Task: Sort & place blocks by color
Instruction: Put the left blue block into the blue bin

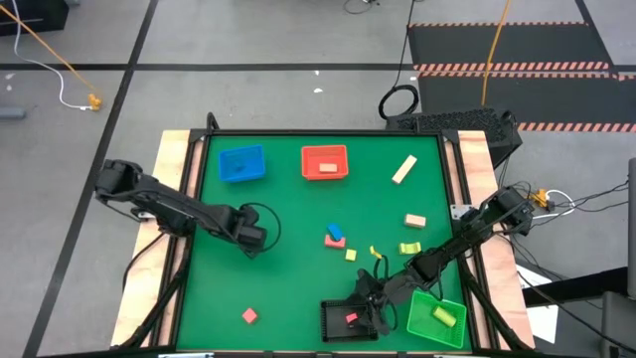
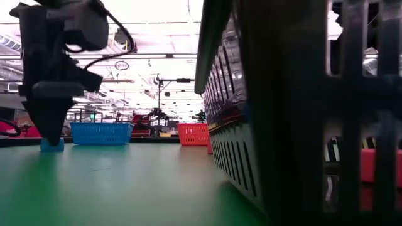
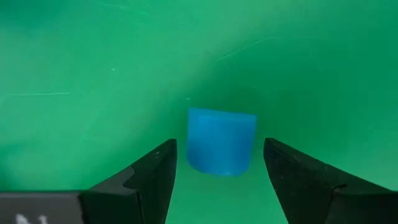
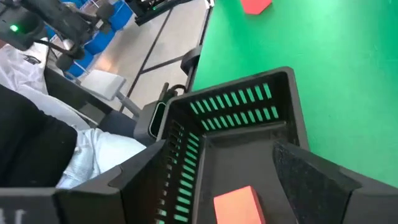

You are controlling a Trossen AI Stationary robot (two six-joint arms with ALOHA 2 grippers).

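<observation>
My left gripper (image 1: 255, 242) is left of the table's middle, open, pointing down. In the left wrist view its fingers (image 3: 155, 168) stand on either side of a small blue block (image 3: 221, 142) that rests on the green mat, without touching it. The low view shows that gripper (image 2: 53, 129) just above the block (image 2: 52, 145). My right gripper (image 1: 370, 296) hangs open over the black tray (image 1: 333, 320) near the table's near edge. A pink block (image 4: 239, 205) lies on the tray floor between and below its fingers, untouched. Other blocks lie loose on the mat.
Blue tray (image 1: 241, 164) and red tray (image 1: 325, 162) sit at the far side, and a green tray (image 1: 437, 320) with a yellow-green block is beside the black one. Loose blocks: tan bar (image 1: 403, 169), tan block (image 1: 414, 221), blue and pink pair (image 1: 335, 236), yellow pieces (image 1: 351, 255), pink block (image 1: 249, 315). A person's clothing (image 4: 62, 149) shows beyond the table edge.
</observation>
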